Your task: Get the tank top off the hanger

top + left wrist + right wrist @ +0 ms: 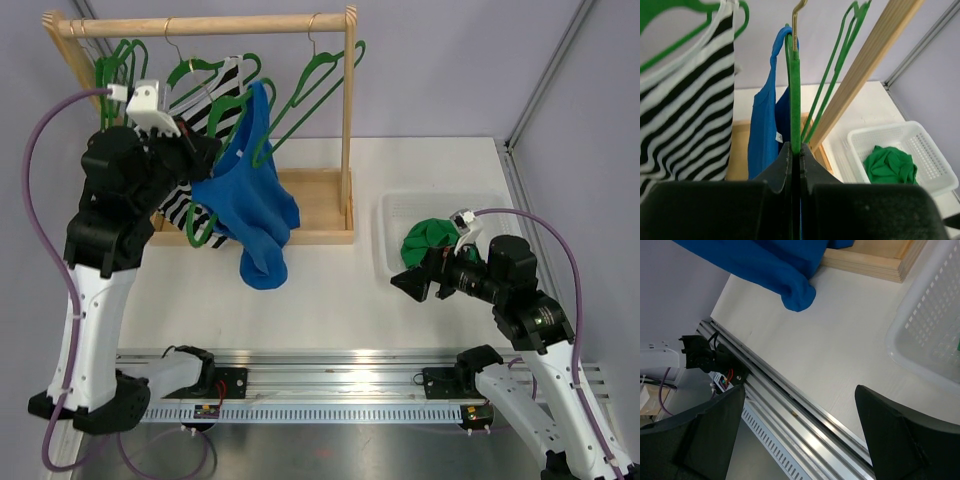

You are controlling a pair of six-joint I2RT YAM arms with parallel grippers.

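At the wooden rack on the left of the table, the left gripper is sitting clamped on the upper part of a green hanger, fingers pressed together with the plastic between them. Blue tank top is hanging off that hanger, one strap looping over its top by the hook, and the body is draping down and to the right of the left gripper. Its long axis is running roughly vertical, and the bottom end is bunching low in front of the rack base. Striped garment is hanging just beside it on the left. Right gripper is hovering with fingers apart and holding nothing, well apart from the top, near the white basket that has a green cloth in it. Judging from this, the left arm is pinning the hanger, so the right arm is the free one for the pull. The top's low end is lying to that gripper's left, across bare table, and it is the nearest part to grab
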